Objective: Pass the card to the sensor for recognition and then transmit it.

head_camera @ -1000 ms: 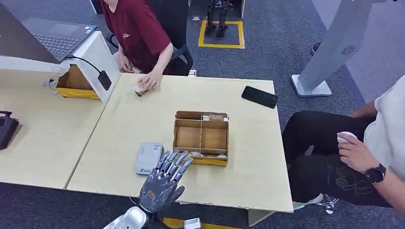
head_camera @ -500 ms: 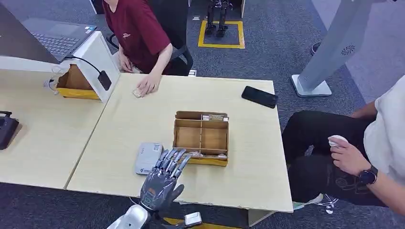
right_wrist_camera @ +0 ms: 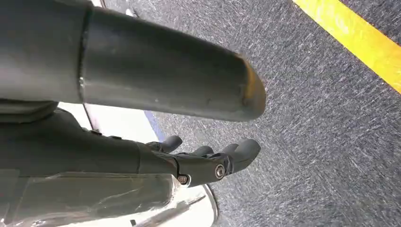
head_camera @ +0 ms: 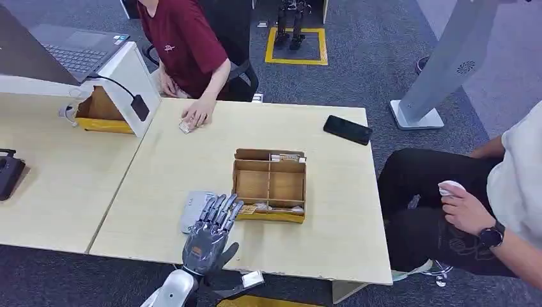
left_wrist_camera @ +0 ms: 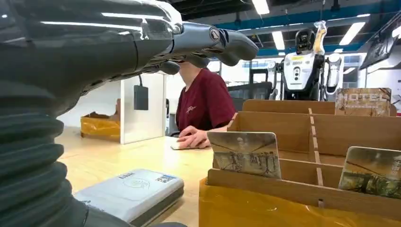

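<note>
Both hands empty: left hand (head_camera: 208,236) spread above sensor (head_camera: 195,211); right hand (right_wrist_camera: 208,163) loosely open.

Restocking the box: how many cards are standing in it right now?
3 visible: two in the front row nearest the left robot hand, one "HOTEL" card at the back. Dividers may hide more.

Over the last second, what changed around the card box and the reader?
The left robot hand shifted slightly left, staying roughly over the grey card reader, holding nothing. The seated person's hand slid slightly. Box, cards and phone stayed put.
</note>
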Robot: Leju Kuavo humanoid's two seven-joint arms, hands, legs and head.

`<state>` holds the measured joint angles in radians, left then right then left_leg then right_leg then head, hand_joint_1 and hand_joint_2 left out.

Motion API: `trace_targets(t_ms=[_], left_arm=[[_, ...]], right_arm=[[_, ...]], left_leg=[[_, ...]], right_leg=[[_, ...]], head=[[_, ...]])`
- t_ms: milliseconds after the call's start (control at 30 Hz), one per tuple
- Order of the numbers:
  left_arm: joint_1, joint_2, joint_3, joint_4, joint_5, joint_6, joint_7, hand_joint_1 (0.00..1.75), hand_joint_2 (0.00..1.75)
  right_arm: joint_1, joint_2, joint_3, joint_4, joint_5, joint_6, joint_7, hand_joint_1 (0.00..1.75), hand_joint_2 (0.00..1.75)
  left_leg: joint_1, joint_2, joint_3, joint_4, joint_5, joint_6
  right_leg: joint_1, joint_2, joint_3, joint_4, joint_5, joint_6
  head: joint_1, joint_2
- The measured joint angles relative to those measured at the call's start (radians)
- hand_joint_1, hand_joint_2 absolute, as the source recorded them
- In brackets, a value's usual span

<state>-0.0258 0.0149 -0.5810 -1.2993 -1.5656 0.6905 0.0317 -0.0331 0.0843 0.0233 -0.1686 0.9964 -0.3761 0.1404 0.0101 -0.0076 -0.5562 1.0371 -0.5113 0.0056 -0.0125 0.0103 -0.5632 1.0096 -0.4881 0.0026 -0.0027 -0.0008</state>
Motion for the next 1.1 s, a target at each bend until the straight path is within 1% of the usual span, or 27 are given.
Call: trace_targets(t_ms=[233,400,533,567,600,633,700,733,767,800,833,867,933,1000,1100], left_arm=[[0.002,-0.016,0.033,0.003,0.008,0.0,-0.044,0.0,1.75],[0.005,-0.042,0.069,-0.001,0.018,0.0,-0.095,0.0,1.75],[0.003,-0.064,0.098,-0.004,0.015,0.0,-0.114,0.0,1.75],[0.0,-0.065,0.1,-0.004,0.007,0.0,-0.096,0.0,1.75],[-0.007,-0.063,0.1,-0.003,0.003,0.0,-0.062,0.0,1.75],[-0.019,-0.051,0.091,-0.002,-0.002,0.0,-0.005,0.0,1.75],[-0.066,-0.016,0.033,0.009,-0.002,0.0,0.164,0.0,1.75],[-0.091,0.01,-0.009,0.016,-0.002,0.0,0.224,0.0,1.75],[-0.117,0.022,-0.029,0.023,-0.002,0.0,0.271,0.0,1.75],[-0.142,0.048,-0.082,0.037,-0.003,0.0,0.332,0.0,1.75],[-0.169,0.061,-0.134,0.058,-0.003,0.0,0.377,0.0,1.75],[-0.192,0.071,-0.183,0.077,-0.003,0.0,0.404,0.0,1.75],[-0.208,0.096,-0.251,0.086,-0.003,0.001,0.417,0.0,1.75],[-0.213,0.104,-0.285,0.096,-0.005,0.001,0.417,0.0,1.75],[-0.221,0.118,-0.312,0.113,-0.003,0.001,0.404,0.0,1.75]], right_arm=[[0.0,0.0,-0.004,0.0,0.012,0.0,0.0,0.0,0.0],[0.0,0.0,-0.007,0.0,0.016,0.002,0.0,0.0,0.0],[0.0,0.0,-0.007,0.0,0.021,0.003,-0.002,0.0,0.0],[0.0,0.0,-0.008,0.0,0.026,0.003,-0.003,0.0,0.0],[0.0,0.0,-0.008,0.0,0.031,0.003,-0.004,0.0,0.0],[0.0,0.0,-0.008,0.0,0.034,0.004,-0.005,0.0,0.0],[-0.001,0.0,-0.008,0.0,0.043,0.006,-0.007,0.0,0.0],[-0.001,0.0,-0.008,0.0,0.048,0.007,-0.007,0.0,0.0],[-0.001,0.0,-0.008,0.0,0.052,0.01,-0.007,0.0,0.0],[-0.001,0.0,-0.008,0.0,0.054,0.011,-0.008,0.0,0.0],[-0.002,0.0,-0.008,0.0,0.058,0.011,-0.01,0.0,0.0],[-0.003,0.0,-0.008,0.0,0.063,0.011,-0.011,0.0,0.0],[-0.004,0.0,-0.008,-0.001,0.066,0.013,-0.012,0.0,0.0],[-0.003,0.0,-0.009,-0.001,0.066,0.012,-0.012,0.0,0.0],[-0.004,0.0,-0.01,-0.001,0.066,0.012,-0.012,0.0,0.0]], left_leg=[[0.0,0.0,0.0,0.0,0.0,0.0],[0.0,0.0,0.0,0.0,0.0,0.0],[0.0,0.0,0.0,0.0,0.0,0.0],[0.0,0.0,0.0,0.0,0.0,0.0],[0.0,0.0,0.0,0.0,0.0,0.0],[0.0,0.0,0.0,0.0,0.0,0.0],[0.0,0.0,0.0,0.0,0.0,0.0],[0.0,-0.001,0.0,0.0,0.001,-0.001],[0.0,-0.001,0.001,0.0,0.001,-0.001],[0.0,-0.001,0.0,0.0,0.002,-0.002],[0.0,-0.002,0.0,0.0,0.002,-0.002],[0.0,-0.002,0.0,0.0,0.002,-0.002],[0.0,0.0,0.0,0.0,0.002,-0.002],[0.0,0.001,0.0,0.0,0.002,-0.002],[0.0,0.0,-0.001,0.0,0.002,-0.001]], right_leg=[[0.0,0.0,0.0,0.0,0.0,0.0],[0.0,0.0,0.0,0.0,0.0,0.0],[0.0,0.0,0.0,0.0,0.0,0.0],[0.0,0.0,0.0,0.0,0.0,0.0],[0.0,0.0,0.0,0.0,0.0,0.0],[0.0,0.0,0.0,0.0,0.0,0.0],[0.0,0.0,0.0,0.0,0.0,0.0],[0.0,-0.001,0.0,0.0,0.001,-0.001],[0.0,-0.001,0.0,0.0,0.001,-0.001],[0.0,-0.001,0.0,0.0,0.001,-0.001],[0.0,-0.001,0.0,0.0,0.001,0.0],[0.0,-0.001,0.0,0.001,0.001,0.0],[0.0,0.001,0.0,0.001,0.001,0.0],[0.0,0.001,0.0,0.001,0.001,0.0],[0.0,0.001,0.0,0.0,0.001,0.0]], head=[[0.0,0.0],[0.0,0.0],[0.0,0.0],[0.0,0.0],[0.0,0.0],[0.0,0.0],[0.0,0.0],[0.0,0.0],[-0.001,0.0],[0.0,0.0],[0.0,0.0],[0.0,0.0],[0.0,0.0],[0.0,0.0],[0.0,0.0]])
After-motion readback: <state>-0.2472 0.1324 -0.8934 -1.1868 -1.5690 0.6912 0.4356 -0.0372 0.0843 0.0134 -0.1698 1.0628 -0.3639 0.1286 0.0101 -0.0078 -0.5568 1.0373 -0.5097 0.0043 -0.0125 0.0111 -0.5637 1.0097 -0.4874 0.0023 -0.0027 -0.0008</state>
